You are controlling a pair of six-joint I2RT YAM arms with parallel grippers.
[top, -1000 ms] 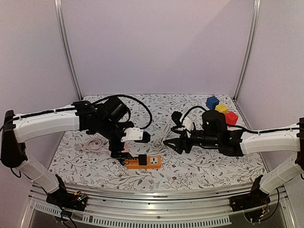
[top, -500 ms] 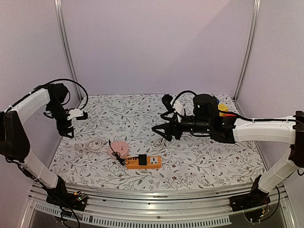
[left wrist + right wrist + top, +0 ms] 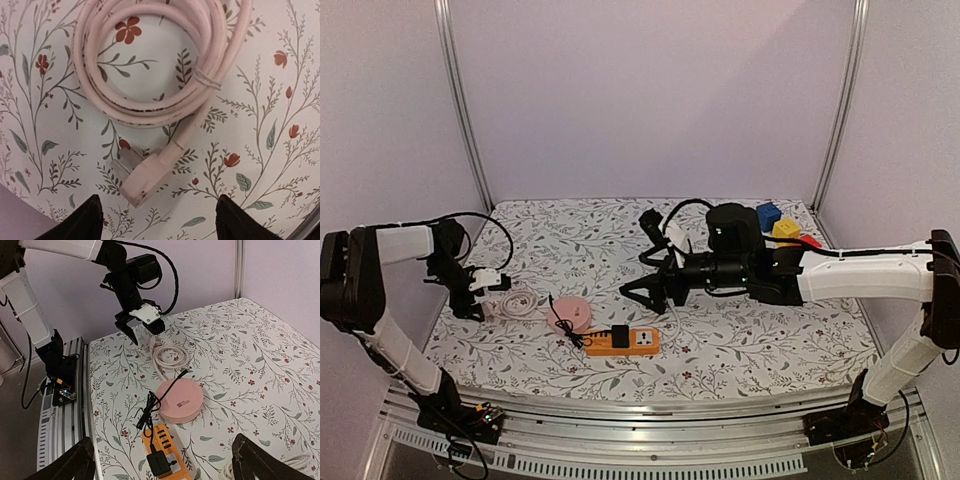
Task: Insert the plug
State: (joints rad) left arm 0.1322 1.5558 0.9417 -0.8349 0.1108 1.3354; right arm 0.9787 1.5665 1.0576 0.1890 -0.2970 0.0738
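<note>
A pale pink plug [image 3: 142, 177] lies flat on the flowered cloth at the end of a coiled pink cable [image 3: 150, 60]; the coil also shows in the top view [image 3: 520, 301]. My left gripper [image 3: 160, 227] is open just above the plug, with one finger on each side and not touching it; in the top view it is at the far left [image 3: 480, 290]. An orange power strip [image 3: 623, 341] lies near the front with a black adapter [image 3: 159, 463] plugged in. My right gripper [image 3: 645, 293] is open and empty, hovering above and behind the strip.
A round pink puck [image 3: 180, 400] with a thin black wire lies between the coil and the strip. A white cable [image 3: 665, 300] lies under my right gripper. Blue, yellow and red blocks [image 3: 785, 228] sit at the back right. The table's left edge [image 3: 20, 220] is close to the plug.
My left arm has swung from the power strip out to the far left and dropped over the pink coil and plug. My right arm has reached further left and slightly up, still open.
</note>
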